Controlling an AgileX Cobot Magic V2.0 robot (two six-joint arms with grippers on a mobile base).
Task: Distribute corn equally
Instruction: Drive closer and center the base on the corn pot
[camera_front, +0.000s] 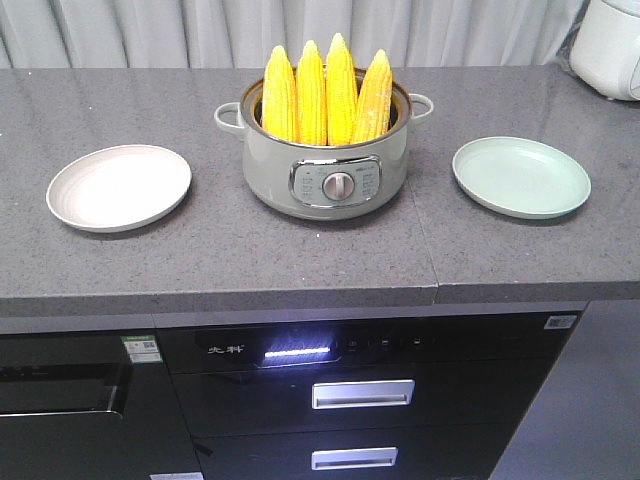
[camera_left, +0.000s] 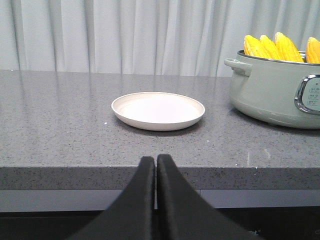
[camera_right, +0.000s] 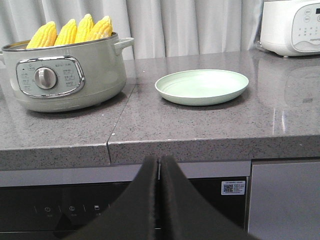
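Note:
Several yellow corn cobs (camera_front: 325, 90) stand upright, tips up, in a pale green electric pot (camera_front: 325, 165) at the counter's middle; the corn (camera_left: 275, 47) (camera_right: 70, 32) shows in both wrist views. A white plate (camera_front: 118, 186) (camera_left: 158, 110) lies left of the pot and a light green plate (camera_front: 521, 177) (camera_right: 201, 86) right of it, both bare. My left gripper (camera_left: 155, 160) is shut and holds nothing, in front of the counter edge facing the white plate. Shut too and holding nothing, my right gripper (camera_right: 159, 161) sits in front of the counter edge, between pot and green plate.
The grey stone counter (camera_front: 300, 250) has a seam (camera_front: 432, 240) right of the pot. A white rice cooker (camera_front: 608, 45) (camera_right: 292, 25) stands at the back right. Grey curtains hang behind. Black appliance fronts and drawers (camera_front: 360, 395) sit below the counter.

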